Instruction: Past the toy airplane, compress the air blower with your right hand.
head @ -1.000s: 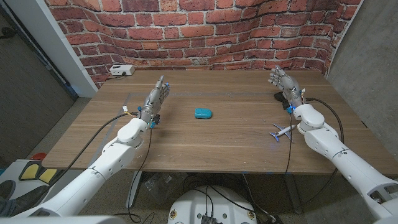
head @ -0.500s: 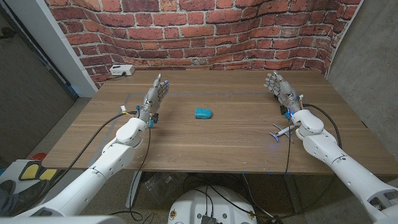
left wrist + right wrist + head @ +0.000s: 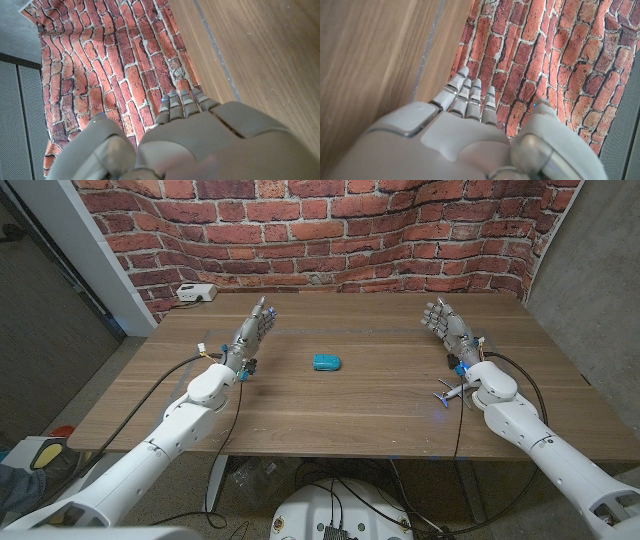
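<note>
We see our right hand point(image 3: 446, 323) raised over the far right part of the wooden table point(image 3: 340, 395), fingers straight and slightly apart, holding nothing. The toy airplane point(image 3: 452, 392) lies near the right edge, just beside our right forearm and closer to us than the hand. We cannot make out the air blower; the hand and wrist cover the spot behind the airplane. Our left hand point(image 3: 252, 332) is raised over the far left part of the table, fingers extended and close together, empty. A teal object point(image 3: 326, 362) sits between the two hands, and a white box point(image 3: 195, 293) rests at the far left corner by the brick wall point(image 3: 330, 230).
</note>
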{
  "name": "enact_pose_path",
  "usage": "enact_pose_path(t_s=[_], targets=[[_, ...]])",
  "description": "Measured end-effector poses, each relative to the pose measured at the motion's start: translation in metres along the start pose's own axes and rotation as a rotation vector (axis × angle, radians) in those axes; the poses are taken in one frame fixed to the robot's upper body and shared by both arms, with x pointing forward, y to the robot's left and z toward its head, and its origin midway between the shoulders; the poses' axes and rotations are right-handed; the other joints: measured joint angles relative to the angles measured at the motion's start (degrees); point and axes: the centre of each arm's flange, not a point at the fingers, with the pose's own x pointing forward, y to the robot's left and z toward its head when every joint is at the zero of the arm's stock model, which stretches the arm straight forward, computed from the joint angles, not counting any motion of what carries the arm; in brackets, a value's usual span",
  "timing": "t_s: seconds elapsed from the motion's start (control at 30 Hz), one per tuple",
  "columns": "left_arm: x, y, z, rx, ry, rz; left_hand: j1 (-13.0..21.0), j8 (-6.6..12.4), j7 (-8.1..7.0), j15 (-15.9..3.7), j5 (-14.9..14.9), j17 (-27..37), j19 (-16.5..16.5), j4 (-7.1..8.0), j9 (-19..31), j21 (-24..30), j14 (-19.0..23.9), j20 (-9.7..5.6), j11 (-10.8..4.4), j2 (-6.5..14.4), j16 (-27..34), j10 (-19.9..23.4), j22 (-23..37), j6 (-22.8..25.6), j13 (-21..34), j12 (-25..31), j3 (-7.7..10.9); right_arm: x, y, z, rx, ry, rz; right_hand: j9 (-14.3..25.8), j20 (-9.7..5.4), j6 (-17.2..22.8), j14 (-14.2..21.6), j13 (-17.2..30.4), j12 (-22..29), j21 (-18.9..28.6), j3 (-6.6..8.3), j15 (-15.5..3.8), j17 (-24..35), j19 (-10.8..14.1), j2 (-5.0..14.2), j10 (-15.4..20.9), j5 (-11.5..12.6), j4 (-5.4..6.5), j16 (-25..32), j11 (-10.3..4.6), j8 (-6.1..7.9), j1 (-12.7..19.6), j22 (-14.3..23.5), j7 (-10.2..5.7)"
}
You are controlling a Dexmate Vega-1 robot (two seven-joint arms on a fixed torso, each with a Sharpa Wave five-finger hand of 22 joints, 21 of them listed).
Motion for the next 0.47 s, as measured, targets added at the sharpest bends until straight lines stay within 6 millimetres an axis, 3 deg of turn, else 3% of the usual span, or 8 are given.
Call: enact_pose_path(t_s=[0.47], targets=[[0.0019,-0.0085,0.0011,-0.001,0.004,-0.031,0.00,0.00,0.00,0.00,0.00,0.00,-0.22,0.00,0.00,0.00,0.00,0.22,0.00,0.00,0.00,0.00,0.00,0.00,0.00,0.00,0.00,-0.0027,0.0063,0.0017,0.007,-0.006,0.008,0.00,0.00,-0.30,0.00,0.00,0.23,0.00,-0.07,0.00,0.00,0.01,0.19,0.01,0.00,0.07,0.00,0.00,0.00,-0.65,0.00,0.31]])
